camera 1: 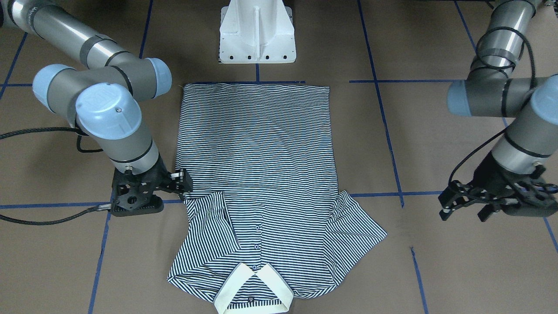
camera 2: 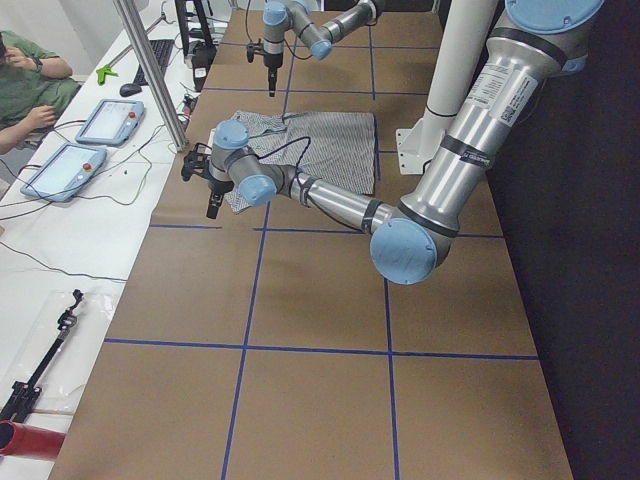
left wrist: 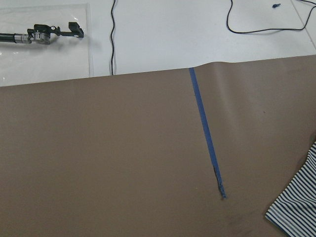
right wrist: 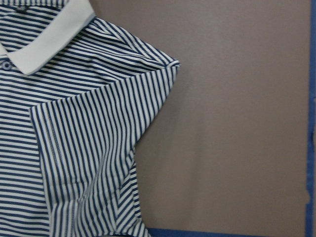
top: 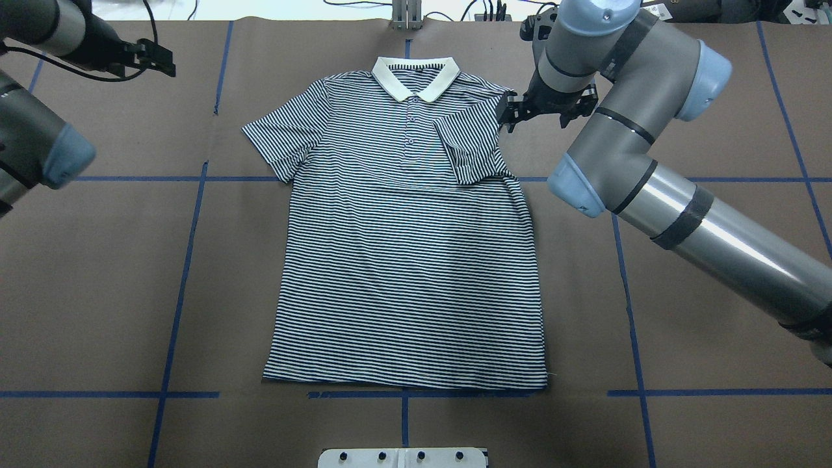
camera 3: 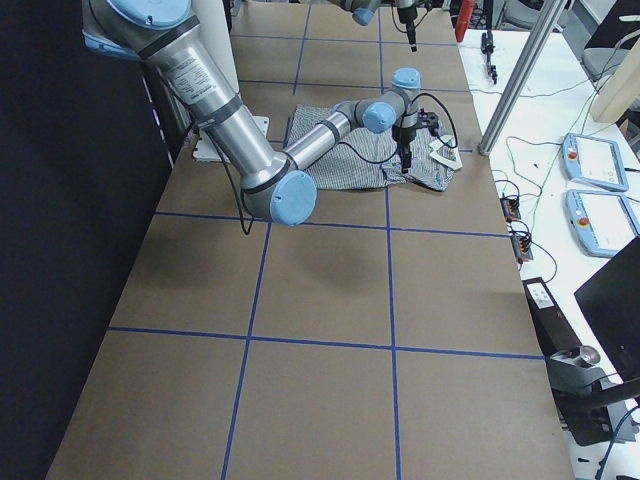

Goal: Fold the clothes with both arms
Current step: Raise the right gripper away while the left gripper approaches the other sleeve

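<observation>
The striped polo shirt (camera 1: 257,144) lies flat and face up on the brown table, with its cream collar (top: 416,81) at the far side from the robot. The sleeve (top: 471,146) on my right side is folded in over the chest; the right wrist view shows it (right wrist: 89,128). The other sleeve (top: 283,136) is spread out. My right gripper (top: 546,112) hangs open and empty just beside that shoulder, one finger (camera 1: 184,182) at the shirt's edge. My left gripper (camera 1: 463,208) is open and empty above bare table, well off the spread sleeve (left wrist: 296,210).
The white pedestal base (camera 1: 257,30) stands at the hem end. Blue tape lines (top: 188,247) cross the brown table. Beyond the collar end is a white bench with tablets (camera 2: 65,165), cables, a metal post (camera 2: 150,70) and a seated operator (camera 2: 25,85).
</observation>
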`<control>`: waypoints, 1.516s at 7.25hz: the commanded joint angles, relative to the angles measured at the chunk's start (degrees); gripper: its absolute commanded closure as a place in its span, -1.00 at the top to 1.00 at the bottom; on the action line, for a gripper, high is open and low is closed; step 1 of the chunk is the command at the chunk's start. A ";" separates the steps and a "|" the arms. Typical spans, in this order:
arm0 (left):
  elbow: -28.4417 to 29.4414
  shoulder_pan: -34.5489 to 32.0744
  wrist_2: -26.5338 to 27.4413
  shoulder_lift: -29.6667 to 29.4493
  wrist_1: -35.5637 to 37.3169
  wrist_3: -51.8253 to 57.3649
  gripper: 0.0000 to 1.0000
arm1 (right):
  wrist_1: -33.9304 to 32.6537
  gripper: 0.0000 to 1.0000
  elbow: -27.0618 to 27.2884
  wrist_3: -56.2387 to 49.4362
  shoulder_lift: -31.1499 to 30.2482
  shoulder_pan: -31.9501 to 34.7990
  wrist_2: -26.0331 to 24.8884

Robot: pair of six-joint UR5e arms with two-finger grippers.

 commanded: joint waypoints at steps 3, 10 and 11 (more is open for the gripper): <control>9.29 10.87 12.54 -5.67 -8.38 -8.39 1.00 | -11.21 1.00 7.93 -24.60 -3.07 8.21 8.41; 19.62 14.04 15.89 -9.73 -13.79 -8.48 1.00 | -6.92 1.00 8.28 -19.06 -5.47 8.31 10.22; 19.62 14.30 15.89 -9.64 -13.70 -8.39 1.00 | -6.92 1.00 8.37 -19.06 -5.47 8.31 10.22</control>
